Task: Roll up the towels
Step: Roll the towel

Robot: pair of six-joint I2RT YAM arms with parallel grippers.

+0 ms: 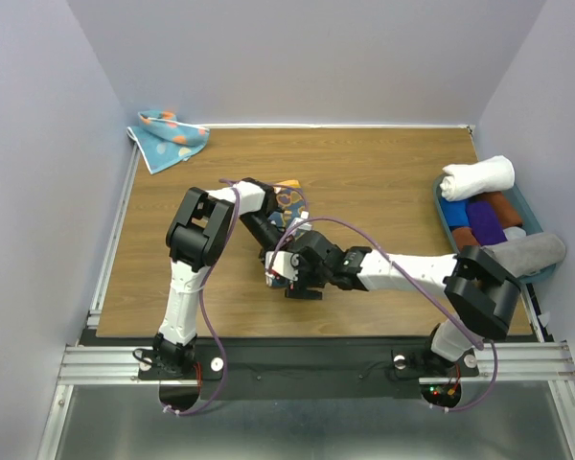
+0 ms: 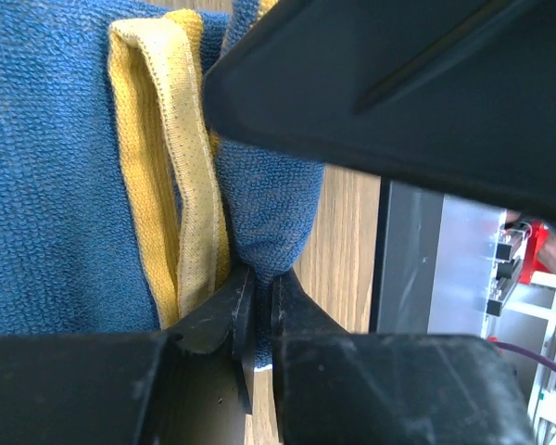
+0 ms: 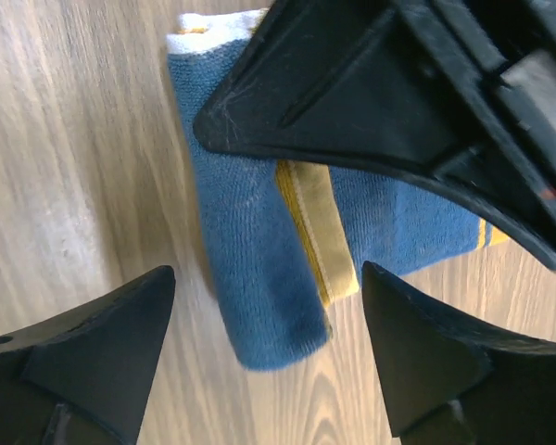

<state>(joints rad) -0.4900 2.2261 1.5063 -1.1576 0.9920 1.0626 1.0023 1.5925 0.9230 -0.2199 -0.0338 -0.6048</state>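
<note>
Towels-wise, the mustard-and-navy towel [image 3: 241, 213] is the one being handled. It lies folded on the table [image 1: 383, 172], well to the left of the bin [image 1: 441, 213], right under the spot where the two arms meet. The top camera barely gets any of it, just a scrap of navy print and orange edge poking out past the arms. The wrist cams have the detail. The left one shows the left gripper [image 2: 257, 297] clamped tight on a fold of the blue terry, right beside the yellow hem [image 2: 181, 167], fingers nearly together with cloth squeezed between them. The right one shows the right gripper [image 3: 267, 269] spread wide, one finger on either side of the towel's folded end and gripping nothing. That view also catches a thin white strip at the towel's far edge; could be a tag, but it's too small and blurry to read. Only the top camera shows the dotted towel [image 1: 168, 137], crumpled about as far from the bin as the table allows, up against the back wall, with neither arm near it. The bin itself holds rolled towels, with a white roll [image 1: 477, 177] at its far end and a grey roll [image 1: 527, 254] at its near end.
</note>
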